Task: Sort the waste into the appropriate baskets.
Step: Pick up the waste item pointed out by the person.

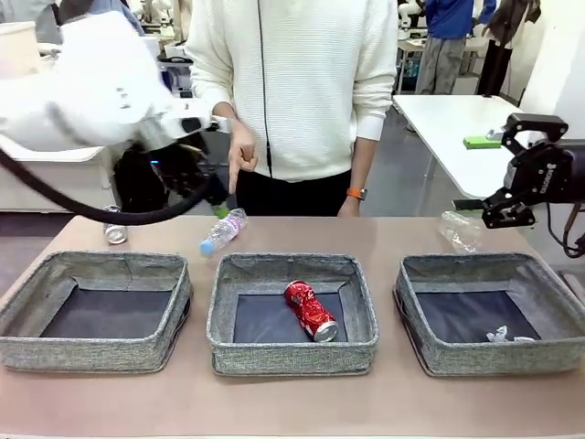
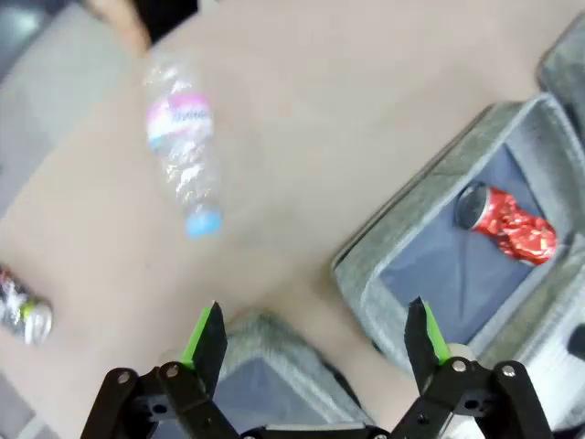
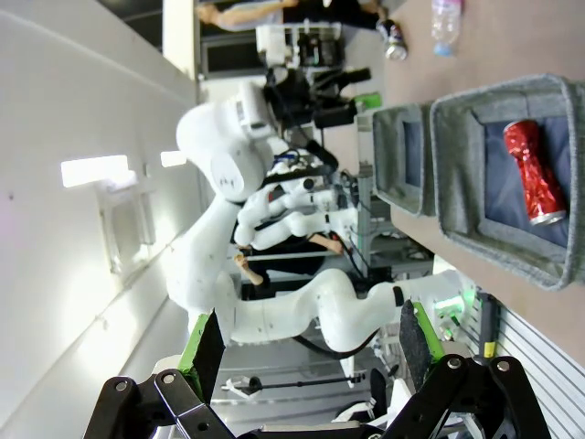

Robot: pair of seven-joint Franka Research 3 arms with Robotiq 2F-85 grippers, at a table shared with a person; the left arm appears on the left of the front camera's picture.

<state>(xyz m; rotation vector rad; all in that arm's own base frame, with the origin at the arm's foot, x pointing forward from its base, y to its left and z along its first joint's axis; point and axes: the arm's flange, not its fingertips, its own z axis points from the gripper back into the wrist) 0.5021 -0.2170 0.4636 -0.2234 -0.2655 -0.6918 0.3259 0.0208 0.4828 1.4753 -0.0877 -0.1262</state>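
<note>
We count two pieces sorted: the crushed red drink can (image 1: 311, 311) lies in the middle basket (image 1: 292, 352), and the small white scrap (image 1: 501, 336) lies in the right basket (image 1: 494, 358). Three wait on the table behind the baskets: the pink-label bottle (image 1: 223, 230) under the person's pointing hand (image 1: 242, 151), the silver drink can (image 1: 114, 230) behind the left basket (image 1: 91, 352), and the clear label-less bottle (image 1: 460, 229) behind the right one. The left gripper (image 2: 315, 334), hanging near the pink-label bottle, and the right gripper (image 3: 311, 347), off to the side, both have jaws apart and hold nothing.
</note>
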